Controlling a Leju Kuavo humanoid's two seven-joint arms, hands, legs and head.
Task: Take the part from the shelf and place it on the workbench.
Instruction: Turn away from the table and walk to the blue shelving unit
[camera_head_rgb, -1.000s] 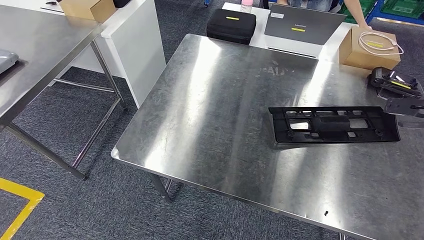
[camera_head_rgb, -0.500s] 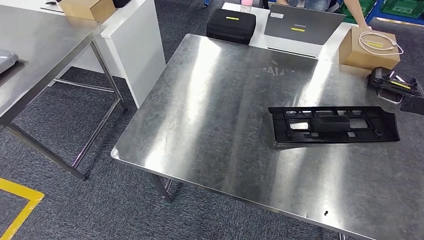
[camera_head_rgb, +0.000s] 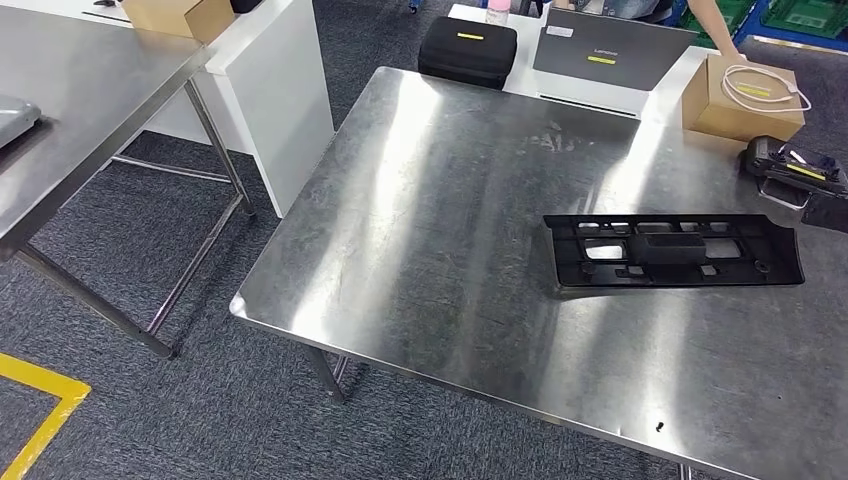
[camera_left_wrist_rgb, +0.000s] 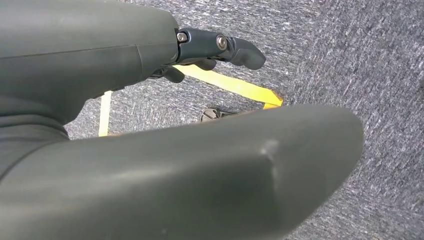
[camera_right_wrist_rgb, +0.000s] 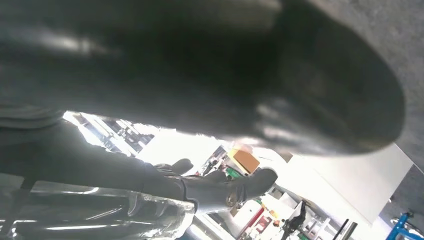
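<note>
While a cardboard box (camera_head_rgb: 741, 98), a laptop (camera_head_rgb: 607, 52) and a black case (camera_head_rgb: 465, 52) line the steel desk's (camera_head_rgb: 430, 230) far edge, the black plastic part (camera_head_rgb: 672, 251) lies flat toward its right side, with bare steel to its left. Left hand (camera_left_wrist_rgb: 150, 75) hangs over carpet, fingers (camera_left_wrist_rgb: 220, 45) loosely extended, holding nothing; right hand's (camera_right_wrist_rgb: 210, 185) fingers (camera_right_wrist_rgb: 250, 182) grip nothing, clear of the part.

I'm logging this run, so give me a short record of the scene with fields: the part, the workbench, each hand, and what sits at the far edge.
part: black plastic part lying flat on the workbench, free of both hands
workbench: steel workbench
left hand: over carpet, holding nothing
right hand: fingers apart, holding nothing
far edge: black case, laptop, cardboard box with a white cable
</note>
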